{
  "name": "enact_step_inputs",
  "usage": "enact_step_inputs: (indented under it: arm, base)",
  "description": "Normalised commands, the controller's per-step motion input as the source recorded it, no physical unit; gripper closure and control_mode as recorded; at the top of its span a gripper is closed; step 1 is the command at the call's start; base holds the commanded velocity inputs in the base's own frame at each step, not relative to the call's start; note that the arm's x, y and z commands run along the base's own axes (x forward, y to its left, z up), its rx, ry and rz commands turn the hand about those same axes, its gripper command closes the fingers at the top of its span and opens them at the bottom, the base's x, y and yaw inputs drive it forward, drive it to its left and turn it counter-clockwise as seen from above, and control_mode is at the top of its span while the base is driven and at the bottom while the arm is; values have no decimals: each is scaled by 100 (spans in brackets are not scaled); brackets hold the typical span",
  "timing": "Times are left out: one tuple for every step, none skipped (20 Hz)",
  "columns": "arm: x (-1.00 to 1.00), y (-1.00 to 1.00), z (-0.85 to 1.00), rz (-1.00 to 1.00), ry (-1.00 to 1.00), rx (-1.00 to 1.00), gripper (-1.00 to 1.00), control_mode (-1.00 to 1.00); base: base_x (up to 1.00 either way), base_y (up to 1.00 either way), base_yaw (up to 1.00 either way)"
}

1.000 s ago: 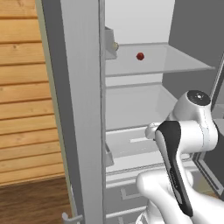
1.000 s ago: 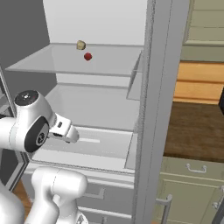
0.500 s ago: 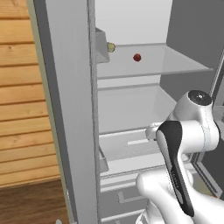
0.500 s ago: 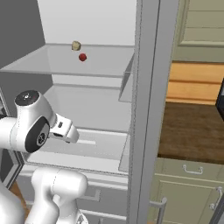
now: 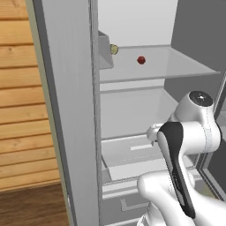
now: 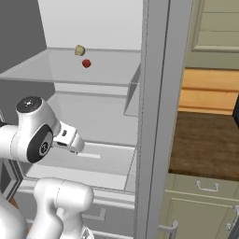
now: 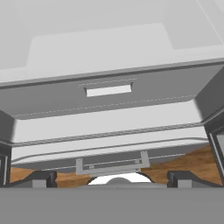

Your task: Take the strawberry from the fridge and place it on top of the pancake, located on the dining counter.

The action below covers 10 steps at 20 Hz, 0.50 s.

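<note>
The fridge (image 5: pixel 70 110) stands open in front of me, its pale shelves showing. The strawberry (image 5: pixel 141 60), a tiny dark-red berry, lies on the upper glass shelf (image 5: pixel 181 66); the right base view has the strawberry (image 6: pixel 86 63) at the upper left. My gripper (image 7: pixel 112 177) hangs well below that shelf, at the level of the lower bin, and faces down over the fridge's drawers. Its fingertips (image 7: pixel 40 178) stand wide apart, open, with nothing between them. The pancake and the dining counter are out of view.
A small yellowish-tan lump (image 5: pixel 114 49) sits on the same shelf, behind and left of the berry. The fridge's door edge (image 6: pixel 156 116) rises close on the right. Pale green cabinets (image 6: pixel 200 205) and a dark wooden top (image 6: pixel 205 140) lie beyond it. A wood-plank wall (image 5: pixel 22 110) is at the left.
The whole picture has shifted a little, so the camera has moved with the base. The arm keeps its pose, the gripper stays open, and the strawberry rests where it was.
</note>
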Motion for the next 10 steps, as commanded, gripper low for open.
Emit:
enact_step_inputs:
  arm:
    - [0, 0, 0, 0, 0, 0, -100, 100]
    - [0, 0, 0, 0, 0, 0, -100, 100]
    - [0, 0, 0, 0, 0, 0, -100, 100]
    - [0, 0, 0, 0, 0, 0, -100, 100]
    - [10, 0, 8, 0, -5, 0, -100, -100]
    - [0, 0, 28, -1, -10, 0, -100, -100]
    - [1, 10, 36, -2, -13, 0, -100, -100]
    - [0, 5, 62, 0, -17, 0, -100, -100]
    - [0, 0, 83, 0, -27, 0, -100, -100]
    - [0, 0, 100, 0, -39, 0, -100, -100]
  base:
    - [37, 0, 0]
    - [34, 0, 0]
    - [25, 0, 0]
    - [19, 0, 0]
    - [0, 0, 0]
    - [0, 0, 0]
    - [0, 0, 0]
    - [0, 0, 0]
    - [0, 0, 0]
    - [0, 0, 0]
